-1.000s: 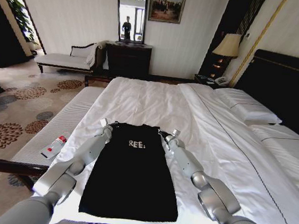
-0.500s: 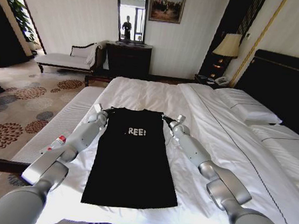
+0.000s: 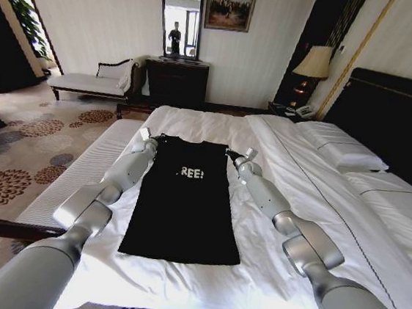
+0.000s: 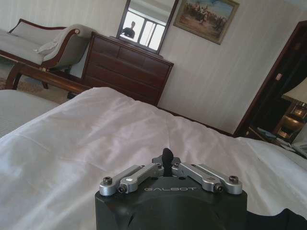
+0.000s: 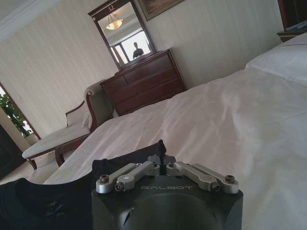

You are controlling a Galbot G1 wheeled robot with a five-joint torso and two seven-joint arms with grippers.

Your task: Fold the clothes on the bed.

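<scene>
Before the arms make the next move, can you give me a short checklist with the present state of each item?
1. Left gripper shut on the T-shirt corner: ok, black fabric pinched in the left wrist view.
2. Right gripper shut on the other corner: ok.
3. T-shirt spread out, lettering up: ok.
4. T-shirt fully on the bed: no, top end lifted.
5. Both top corners level: ok, roughly.
6. Grip firm enough: cannot tell.
</scene>
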